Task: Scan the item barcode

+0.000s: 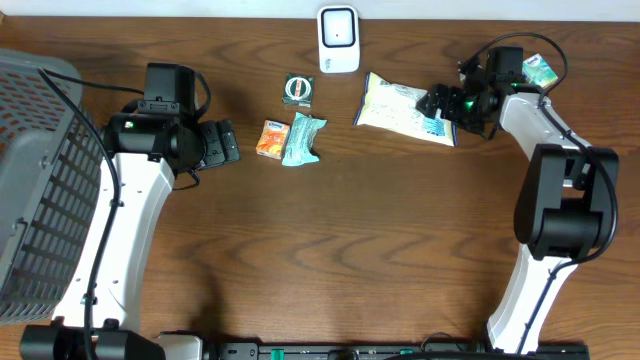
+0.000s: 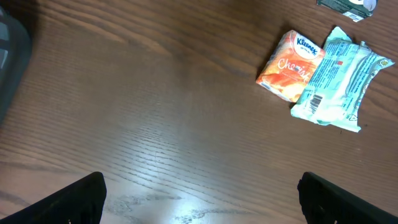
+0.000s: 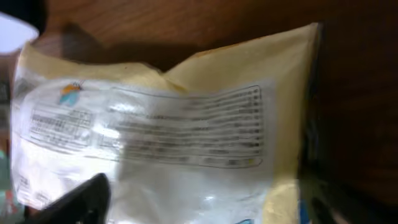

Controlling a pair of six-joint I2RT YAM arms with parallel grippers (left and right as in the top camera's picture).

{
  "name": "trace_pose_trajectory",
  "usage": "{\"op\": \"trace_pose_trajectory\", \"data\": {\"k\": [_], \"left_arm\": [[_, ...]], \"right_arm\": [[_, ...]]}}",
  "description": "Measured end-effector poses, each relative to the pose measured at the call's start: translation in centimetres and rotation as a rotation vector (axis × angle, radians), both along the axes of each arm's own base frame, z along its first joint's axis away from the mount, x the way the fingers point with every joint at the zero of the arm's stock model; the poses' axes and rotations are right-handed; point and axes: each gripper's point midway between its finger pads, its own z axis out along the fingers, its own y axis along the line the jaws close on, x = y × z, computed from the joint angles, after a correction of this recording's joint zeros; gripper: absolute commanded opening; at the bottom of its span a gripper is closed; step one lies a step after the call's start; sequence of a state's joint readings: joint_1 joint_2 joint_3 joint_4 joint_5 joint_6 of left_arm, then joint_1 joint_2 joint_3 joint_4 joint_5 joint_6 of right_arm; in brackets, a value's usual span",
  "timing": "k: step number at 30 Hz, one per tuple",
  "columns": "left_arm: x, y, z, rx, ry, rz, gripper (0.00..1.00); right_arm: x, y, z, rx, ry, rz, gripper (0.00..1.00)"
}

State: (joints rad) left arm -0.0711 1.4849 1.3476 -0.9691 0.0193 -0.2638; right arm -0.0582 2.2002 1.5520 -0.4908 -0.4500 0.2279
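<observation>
Beside the scanner, far tabletop: snack bag, label upward, straddled by right end effector, presumably for barcode presentation; not pinched yet. Left end effector spread, empty.

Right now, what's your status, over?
Left end effector open, empty. Right end effector open over the yellow bag. Nothing between bag and scanner.

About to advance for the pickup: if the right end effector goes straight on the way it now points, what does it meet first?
The white and yellow bag, lying right ahead of the right end effector; its open fingers seem to flank the bag's near edge, though depth is unclear.
</observation>
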Motion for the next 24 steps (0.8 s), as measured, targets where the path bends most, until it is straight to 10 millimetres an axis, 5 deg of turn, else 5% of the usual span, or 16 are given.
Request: {"op": "trace_pose_trajectory", "data": {"k": [8, 12, 16, 19, 20, 22, 24], "left_arm": [[0.0, 0.0, 0.0, 0.0, 0.0, 0.0, 0.98], [0.0, 0.0, 0.0, 0.0, 0.0, 0.0, 0.98], [0.0, 0.0, 0.0, 0.0, 0.0, 0.0, 0.98], [0.0, 0.0, 0.0, 0.0, 0.0, 0.0, 0.98], [0.0, 0.0, 0.0, 0.0, 0.0, 0.0, 0.98], [0.0, 0.0, 0.0, 0.0, 0.0, 0.0, 0.98], [0.0, 0.0, 0.0, 0.0, 0.0, 0.0, 0.98]], "right_arm": [[-2.0, -1.3, -1.5, -0.069, 0.122, -0.037, 0.13], [-4.7, -3.6, -1.8, -0.197, 0.241, -0.104, 0.01], [-7.4, -6.7, -1.6, -0.38, 0.328, -0.153, 0.01], [-9.5, -9.3, 0.7, -0.52, 0.356, -0.194, 0.06], [-9.4, -9.6, 1.7, -0.529, 0.337, -0.204, 0.13], [-8.9, -9.5, 5.3, -0.517, 0.248, -0.232, 0.53], [-8.4, -9.0, 8.2, -0.488, 0.169, -0.242, 0.65]]}}
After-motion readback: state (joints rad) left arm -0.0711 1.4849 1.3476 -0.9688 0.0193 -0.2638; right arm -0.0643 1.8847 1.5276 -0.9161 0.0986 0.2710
